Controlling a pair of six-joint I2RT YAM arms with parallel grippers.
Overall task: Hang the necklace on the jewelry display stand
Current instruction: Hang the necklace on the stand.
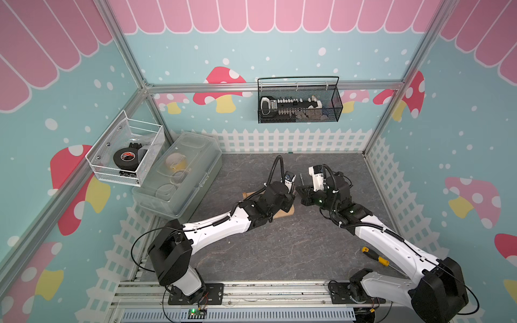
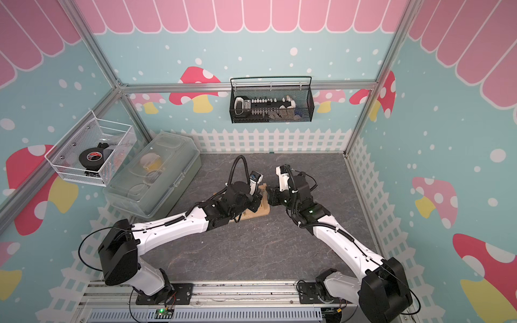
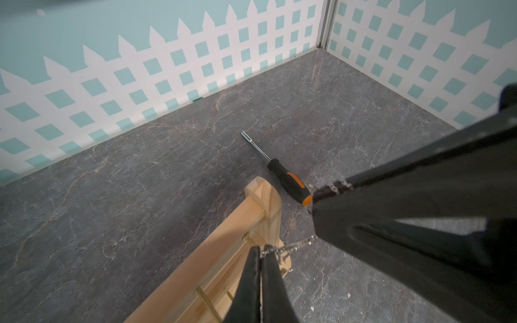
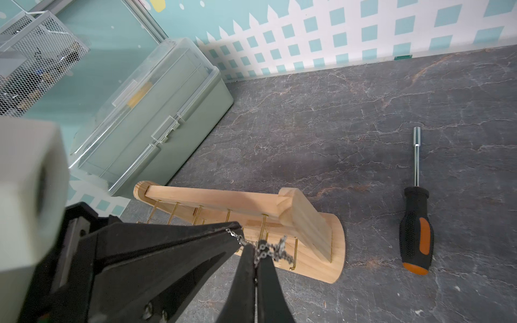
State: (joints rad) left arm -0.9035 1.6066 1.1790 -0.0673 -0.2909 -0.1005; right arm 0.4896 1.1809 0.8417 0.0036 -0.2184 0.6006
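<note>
over the 4 o'clock end of the jewelry display stand (image 4: 307,221), set upright near the middle of the bench (image 1: 279,251), the left claw (image 3: 260,251) and right claw (image 4: 256,251) are each pinched tight on the necklace (image 4: 275,246), a short run of chain strung between them just above the gold pegs (image 4: 263,226). the hang looks close but not done: i'd hold that run taut, slide it past one peg tip toward the crossbar (image 4: 212,197), then lower. letting go one claw at a time should stop slack catching a neighbouring peg.
</note>
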